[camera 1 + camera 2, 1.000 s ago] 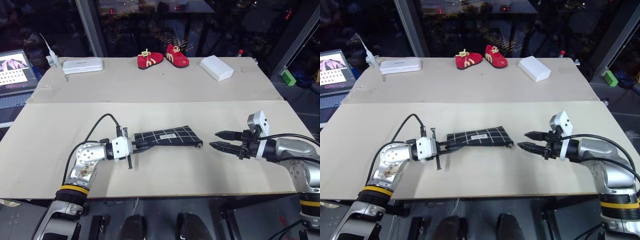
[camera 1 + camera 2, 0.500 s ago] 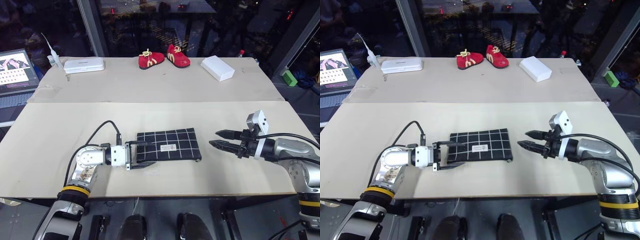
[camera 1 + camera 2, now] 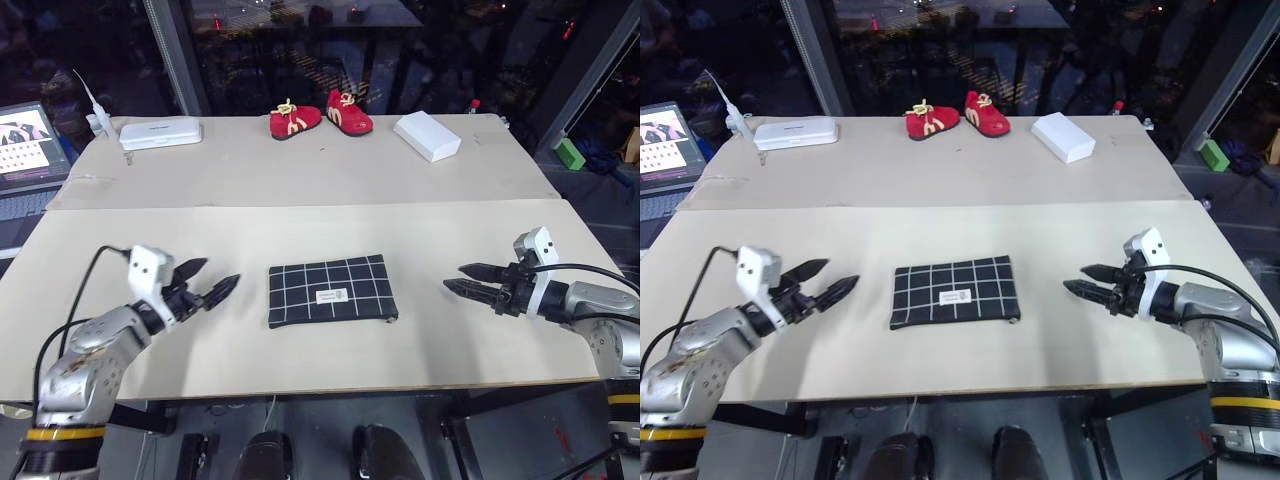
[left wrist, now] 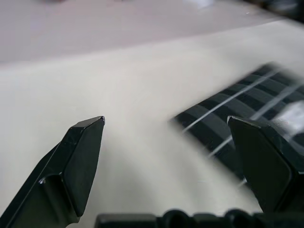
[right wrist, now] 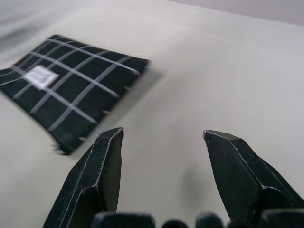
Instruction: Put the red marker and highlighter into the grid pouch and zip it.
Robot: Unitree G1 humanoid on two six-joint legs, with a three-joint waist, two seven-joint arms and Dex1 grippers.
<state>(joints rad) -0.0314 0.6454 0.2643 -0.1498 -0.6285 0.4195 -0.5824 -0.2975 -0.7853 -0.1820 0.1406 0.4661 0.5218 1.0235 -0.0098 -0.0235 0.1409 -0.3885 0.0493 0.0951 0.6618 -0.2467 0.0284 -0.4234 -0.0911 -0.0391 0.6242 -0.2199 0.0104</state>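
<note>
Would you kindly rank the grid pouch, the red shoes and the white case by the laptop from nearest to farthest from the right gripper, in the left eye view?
From the right gripper:
1. Grid pouch, beside it at the table's middle.
2. Red shoes, at the far edge.
3. White case, far corner on the left.

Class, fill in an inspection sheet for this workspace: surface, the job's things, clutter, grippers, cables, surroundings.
Surface: beige table, two boards butted together.
Job's things: grid pouch lying flat mid-table, label up, touched by neither gripper.
Clutter: red shoes, white box and white case at the far edge.
Grippers: left gripper and right gripper open, flanking the pouch, apart from it.
Cables: black cable on the left arm.
Surroundings: laptop at left; dark windows.
</note>
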